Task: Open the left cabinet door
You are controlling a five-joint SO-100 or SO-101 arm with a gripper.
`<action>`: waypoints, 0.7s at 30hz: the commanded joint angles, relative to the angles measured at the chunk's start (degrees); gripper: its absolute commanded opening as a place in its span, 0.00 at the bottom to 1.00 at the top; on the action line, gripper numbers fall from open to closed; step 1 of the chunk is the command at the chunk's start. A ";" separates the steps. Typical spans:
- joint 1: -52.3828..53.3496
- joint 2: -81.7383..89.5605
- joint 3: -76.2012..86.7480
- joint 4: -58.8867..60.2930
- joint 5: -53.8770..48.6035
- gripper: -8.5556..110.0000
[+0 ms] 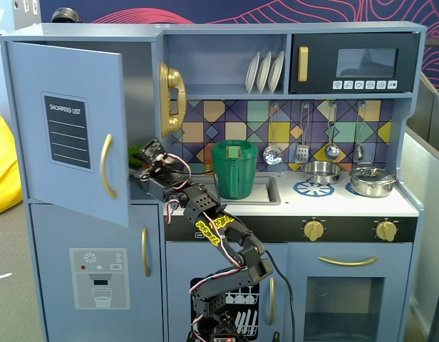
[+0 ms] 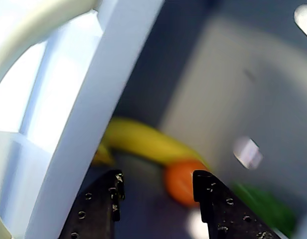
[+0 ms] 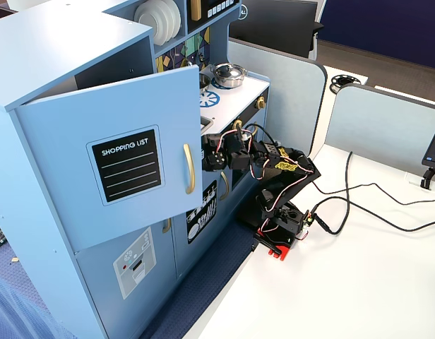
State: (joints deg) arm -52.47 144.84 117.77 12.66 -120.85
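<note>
The left cabinet door (image 1: 70, 128) with its black "SHOPPING LIST" panel stands partly open, swung out toward the camera (image 3: 133, 162). Its gold bar handle (image 1: 105, 166) runs along the free edge (image 3: 190, 169). My gripper (image 1: 142, 162) reaches just behind that free edge, at the cabinet mouth (image 3: 205, 152). In the wrist view the gripper (image 2: 157, 181) is open with nothing between its black fingers; the door's pale edge (image 2: 101, 89) runs past the left finger. Inside the cabinet lie a banana (image 2: 143, 142), an orange ball (image 2: 181, 179) and something green (image 2: 263, 206).
Below is a door with a white dispenser panel (image 1: 98, 278). A green pitcher (image 1: 234, 169) stands in the sink, pots (image 1: 373, 180) sit on the stove. The arm's base (image 3: 277, 233) and cables (image 3: 373, 205) rest on the white table.
</note>
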 commanded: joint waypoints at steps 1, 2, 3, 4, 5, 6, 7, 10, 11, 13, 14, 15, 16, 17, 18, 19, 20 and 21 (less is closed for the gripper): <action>-6.94 0.00 0.26 -4.66 -3.25 0.15; -8.88 0.00 0.53 -5.45 -4.04 0.15; -10.72 0.00 0.88 -6.33 -4.92 0.15; -12.39 -0.09 1.32 -7.03 -5.45 0.15; -14.15 -0.18 1.67 -7.73 -6.06 0.15; -15.82 -0.44 1.93 -8.53 -7.03 0.15; -17.31 -0.70 2.11 -8.88 -7.91 0.15; -19.34 -1.41 2.72 -10.28 -8.88 0.15; -18.90 -1.58 2.81 -10.46 -8.96 0.15; -16.08 -1.32 2.81 -10.20 -7.47 0.15; -13.45 -0.79 2.81 -9.32 -6.33 0.15; -10.37 -0.09 2.90 -8.09 -4.57 0.15; -6.50 0.79 2.90 -5.71 -3.08 0.14; -1.85 1.85 2.90 -2.37 -1.76 0.14; 2.99 3.08 2.99 1.23 0.09 0.14; 7.82 4.39 2.99 5.80 2.81 0.14; 12.48 5.89 2.72 12.22 5.54 0.14; 16.70 7.56 2.37 18.19 8.26 0.14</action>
State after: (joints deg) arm -51.06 147.39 121.03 15.29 -119.97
